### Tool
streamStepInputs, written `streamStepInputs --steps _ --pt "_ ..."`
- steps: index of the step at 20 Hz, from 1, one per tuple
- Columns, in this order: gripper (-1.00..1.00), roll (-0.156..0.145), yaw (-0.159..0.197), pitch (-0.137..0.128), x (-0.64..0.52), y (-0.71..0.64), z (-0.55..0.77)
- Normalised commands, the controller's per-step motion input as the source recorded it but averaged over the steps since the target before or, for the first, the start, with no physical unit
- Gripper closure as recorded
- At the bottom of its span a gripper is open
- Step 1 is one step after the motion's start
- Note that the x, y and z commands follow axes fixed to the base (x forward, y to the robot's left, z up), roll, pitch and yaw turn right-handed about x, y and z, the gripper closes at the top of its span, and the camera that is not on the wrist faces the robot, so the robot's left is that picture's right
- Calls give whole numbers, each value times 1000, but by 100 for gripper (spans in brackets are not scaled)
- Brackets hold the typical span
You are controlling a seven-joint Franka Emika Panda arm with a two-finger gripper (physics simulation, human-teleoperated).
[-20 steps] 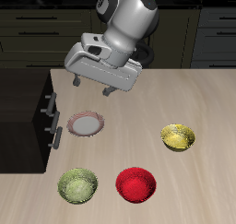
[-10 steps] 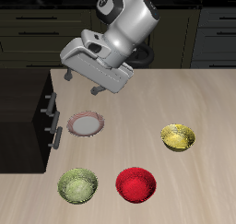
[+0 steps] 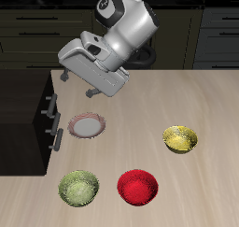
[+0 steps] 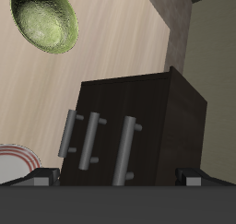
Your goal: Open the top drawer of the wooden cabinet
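The wooden cabinet (image 3: pixel 21 119) is a dark box at the table's side edge, its front facing the bowls. It also shows in the wrist view (image 4: pixel 138 117) with three silver bar handles. The top drawer (image 3: pixel 46 102) is shut; in the wrist view its handle (image 4: pixel 124 149) is the one nearest the cabinet's plain top face. My gripper (image 3: pixel 78 83) is open and empty. It hangs tilted in the air above the table, just beside the cabinet's upper back corner and apart from the handles. Its fingertips (image 4: pixel 41 175) frame the cabinet front in the wrist view.
A white plate with a red rim (image 3: pixel 86 127) lies close to the cabinet front. A green bowl (image 3: pixel 78 187), a red bowl (image 3: pixel 138 186) and a yellow bowl (image 3: pixel 181 138) stand nearer the table's front edge. Long dark kitchen cabinets (image 3: pixel 215 35) run behind the table.
My gripper has moved sideways toward the cabinet and slightly farther back. Its jaws stay open. The drawers and bowls have not moved.
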Motion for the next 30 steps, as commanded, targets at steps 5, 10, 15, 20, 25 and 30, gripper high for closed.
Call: streamStepInputs --steps 5,10,15,20,25,30 --pt "-100 -22 9 21 1 -75 -193" --pt "-100 -25 22 21 -49 -138 -237" --pt "-100 -39 9 21 -89 -220 -192" --pt "-100 -45 16 14 -65 -274 -136" --pt "-100 -63 13 13 -60 -437 -131" --pt "-100 -35 12 -9 -36 -230 5"
